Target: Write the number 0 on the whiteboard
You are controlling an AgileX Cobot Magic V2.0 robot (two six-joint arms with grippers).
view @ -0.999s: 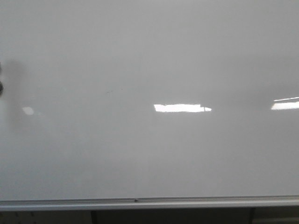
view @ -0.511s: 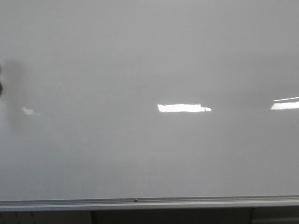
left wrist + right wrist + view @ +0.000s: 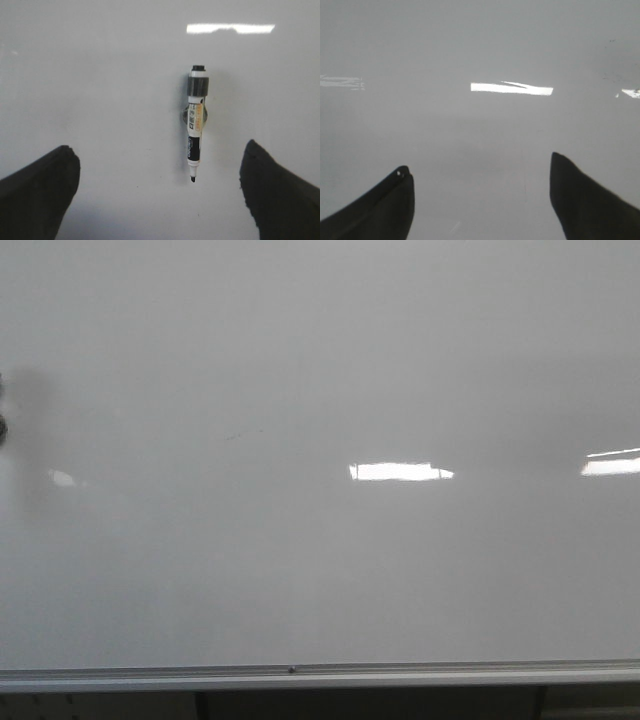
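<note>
The whiteboard (image 3: 320, 360) fills the front view, with its silver lower rail (image 3: 400, 675) along the bottom. No number 0 shows on it in any view. Just the tip of one gripper shows at the left edge of the front view. In the left wrist view a black-and-white marker (image 3: 195, 122) clings to the whiteboard (image 3: 100, 75) with its bare black tip pointing down. My left gripper (image 3: 156, 146) is open and empty, its fingers apart on either side below the marker, not touching it. My right gripper (image 3: 479, 161) is open and empty, facing bare whiteboard (image 3: 470, 40).
Bright rectangular light reflections (image 3: 400, 471) lie on the board. A faint short dark smudge (image 3: 240, 434) sits left of the middle. A dark object (image 3: 2, 426) with a grey shadow shows at the board's left edge. Dark space lies under the rail.
In the front view the long light reflection has grown shorter from its left end, and the small bright spot at the left has faded. Nothing else has moved.
</note>
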